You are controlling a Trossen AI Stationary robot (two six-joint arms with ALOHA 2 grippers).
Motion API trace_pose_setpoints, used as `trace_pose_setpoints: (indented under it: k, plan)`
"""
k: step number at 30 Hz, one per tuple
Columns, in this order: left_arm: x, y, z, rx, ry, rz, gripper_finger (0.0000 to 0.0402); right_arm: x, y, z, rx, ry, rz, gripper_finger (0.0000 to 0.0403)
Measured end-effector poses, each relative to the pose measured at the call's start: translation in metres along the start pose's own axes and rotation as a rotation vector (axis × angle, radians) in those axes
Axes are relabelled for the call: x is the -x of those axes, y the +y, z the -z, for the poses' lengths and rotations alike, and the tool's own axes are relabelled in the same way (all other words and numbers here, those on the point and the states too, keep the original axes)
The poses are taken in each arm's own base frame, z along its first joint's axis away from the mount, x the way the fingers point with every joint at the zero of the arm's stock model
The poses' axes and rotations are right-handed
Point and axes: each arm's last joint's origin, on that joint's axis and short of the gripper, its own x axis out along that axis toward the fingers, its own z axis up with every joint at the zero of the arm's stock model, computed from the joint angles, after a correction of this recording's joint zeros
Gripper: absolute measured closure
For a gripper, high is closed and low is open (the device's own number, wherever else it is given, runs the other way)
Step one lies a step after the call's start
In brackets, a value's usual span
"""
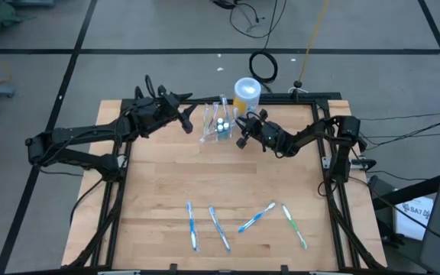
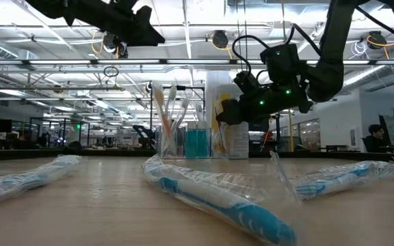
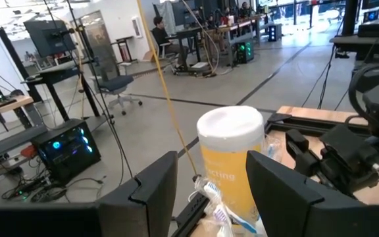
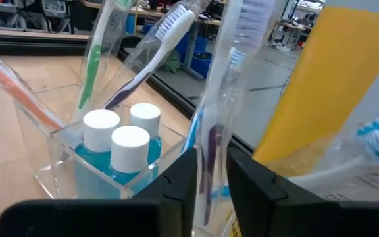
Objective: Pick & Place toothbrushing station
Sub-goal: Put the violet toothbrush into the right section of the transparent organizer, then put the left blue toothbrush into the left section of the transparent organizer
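The toothbrushing station is a clear plastic cup [image 1: 214, 128] at the table's far middle. It holds white-capped blue bottles [image 4: 120, 141] and upright toothbrushes, and also shows in the low view [image 2: 187, 142]. My right gripper [image 4: 212, 178] is at the cup's right side [image 1: 241, 136], shut on a wrapped toothbrush [image 4: 226, 79]. My left gripper [image 1: 187, 121] is open and empty, raised above the table to the left of the cup [image 2: 142, 31]. My right gripper pinches the wrapped toothbrush's handle [image 4: 210, 148] between its two fingers, which lie across it. The fingers come roughly level from the table's right side. The brush stands nearly upright, bristle head up, at the cup's edge next to the yellow container; the fingers hide its lower end.
A tall yellow container with a white lid [image 1: 247, 93] stands just behind the cup, close to my right gripper. Several wrapped toothbrushes [image 1: 218, 228] lie near the table's front edge. The middle of the wooden table [image 1: 205, 179] is bare.
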Motion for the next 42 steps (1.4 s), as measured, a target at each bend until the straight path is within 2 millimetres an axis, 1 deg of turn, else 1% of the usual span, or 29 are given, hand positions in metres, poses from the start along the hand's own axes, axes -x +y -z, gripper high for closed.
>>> trace_pose_setpoints:
  k: [4,10,16,21,24,28,34,38,42]
  plan:
    - [0.000,0.000,0.002,-0.005,0.019,0.003,0.0213,0.002,-0.002,-0.008,-0.009,-0.026,0.004,0.0296]
    - [0.000,-0.001,0.005,-0.004,0.053,0.009,0.0213,0.012,-0.005,-0.036,-0.020,-0.089,0.002,0.0266]
    - [0.000,-0.002,0.010,0.060,0.099,0.014,0.0213,0.027,-0.008,-0.064,-0.012,-0.140,-0.010,0.0259]
    - [0.003,-0.008,0.013,0.096,0.137,0.039,0.0213,0.038,-0.012,-0.083,-0.030,-0.190,-0.011,0.0260]
    - [0.005,-0.016,0.013,0.117,0.150,0.069,0.0213,0.042,-0.015,-0.090,-0.040,-0.219,-0.008,0.0259]
    - [0.010,-0.029,0.013,0.115,0.168,0.135,0.0213,0.044,-0.016,-0.094,-0.048,-0.245,-0.003,0.0261]
    - [0.021,-0.052,0.015,0.107,0.210,0.350,0.0213,0.046,-0.019,-0.101,0.004,-0.312,0.022,0.0263]
    - [0.030,-0.067,0.017,0.139,0.257,0.475,0.0213,0.048,-0.020,-0.107,-0.018,-0.385,0.037,0.0263]
    - [0.040,-0.081,0.019,0.191,0.312,0.553,0.0213,0.051,-0.022,-0.112,-0.053,-0.439,0.045,0.0264]
